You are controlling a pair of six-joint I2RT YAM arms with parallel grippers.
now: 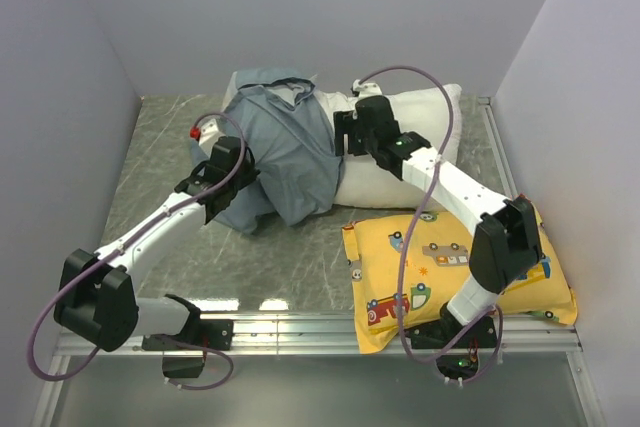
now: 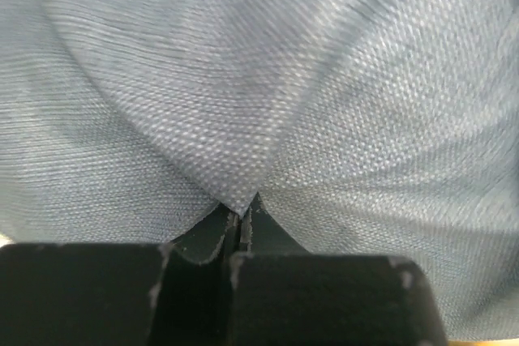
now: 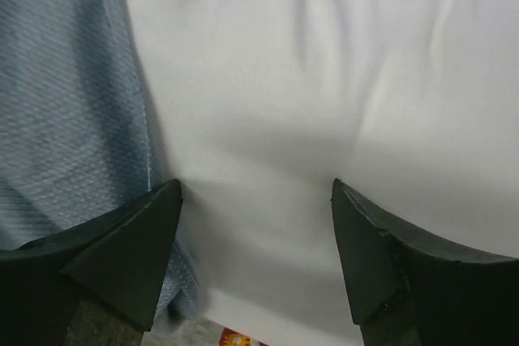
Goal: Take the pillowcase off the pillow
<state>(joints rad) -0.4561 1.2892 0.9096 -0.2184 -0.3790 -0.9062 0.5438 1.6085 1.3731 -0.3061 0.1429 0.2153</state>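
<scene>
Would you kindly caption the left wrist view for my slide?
Left claw shut on a pinched fold of the blue-grey pillowcase.

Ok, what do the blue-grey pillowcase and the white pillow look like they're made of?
The pillowcase looks like woven cloth, perhaps cotton or a blend: matte blue-grey, with a clear thread grid in the left wrist view and soft folds. The pillow has a smooth, fine white fabric shell, gently creased; its filling cannot be seen.
</scene>
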